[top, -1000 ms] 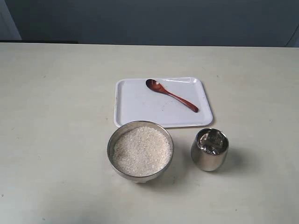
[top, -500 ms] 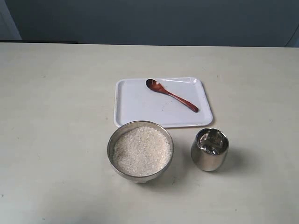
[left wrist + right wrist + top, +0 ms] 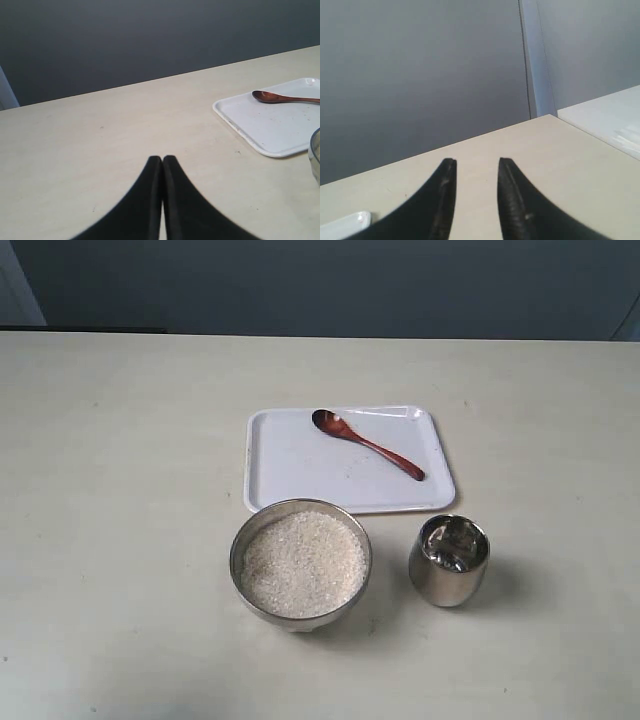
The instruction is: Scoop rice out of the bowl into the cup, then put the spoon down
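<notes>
The brushed-steel bowl (image 3: 243,540) stands near the table's front, filled with white rice (image 3: 302,562). To its right stands the small polished steel cup (image 3: 449,560). Behind them the dark wooden spoon (image 3: 366,443) lies on a white tray (image 3: 290,460). In the left wrist view the spoon (image 3: 285,97) rests on the tray (image 3: 270,125), far from my left gripper (image 3: 162,159), which is shut with nothing in it. My right gripper (image 3: 477,161) is open over bare table, holding nothing. Neither gripper shows in the exterior view.
The cream table (image 3: 120,490) reaches to a dark wall at the back. A sliver of the bowl's rim (image 3: 315,150) shows in the left wrist view. A corner of the tray (image 3: 350,222) appears in the right wrist view, and the table's edge (image 3: 540,120) lies beyond the fingers.
</notes>
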Controlling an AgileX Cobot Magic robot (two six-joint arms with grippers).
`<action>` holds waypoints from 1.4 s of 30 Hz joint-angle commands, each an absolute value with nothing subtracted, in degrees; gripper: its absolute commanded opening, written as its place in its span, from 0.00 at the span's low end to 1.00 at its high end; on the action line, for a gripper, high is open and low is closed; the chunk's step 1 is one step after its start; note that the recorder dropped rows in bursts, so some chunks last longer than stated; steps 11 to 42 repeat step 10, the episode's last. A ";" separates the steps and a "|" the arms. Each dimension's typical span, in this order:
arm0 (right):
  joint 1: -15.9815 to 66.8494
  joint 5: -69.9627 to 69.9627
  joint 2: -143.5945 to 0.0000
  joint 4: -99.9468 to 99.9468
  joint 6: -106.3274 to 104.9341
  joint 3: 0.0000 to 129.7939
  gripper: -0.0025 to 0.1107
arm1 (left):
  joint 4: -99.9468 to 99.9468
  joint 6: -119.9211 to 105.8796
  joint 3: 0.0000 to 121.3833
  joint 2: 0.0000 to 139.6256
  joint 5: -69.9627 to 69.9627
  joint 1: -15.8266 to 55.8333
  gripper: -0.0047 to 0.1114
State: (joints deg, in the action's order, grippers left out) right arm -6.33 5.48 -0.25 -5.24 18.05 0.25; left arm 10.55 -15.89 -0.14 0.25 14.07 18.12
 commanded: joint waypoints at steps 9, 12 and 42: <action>-6.63 5.59 0.00 -5.22 18.07 0.00 0.28 | 10.53 -15.58 0.00 0.00 13.68 18.38 0.04; -6.63 5.59 0.00 -5.22 18.07 0.00 0.28 | 10.53 -15.58 0.00 0.00 13.68 18.38 0.04; -6.63 5.59 0.00 -5.22 18.07 0.00 0.28 | 10.53 -15.58 0.00 0.00 13.68 18.38 0.04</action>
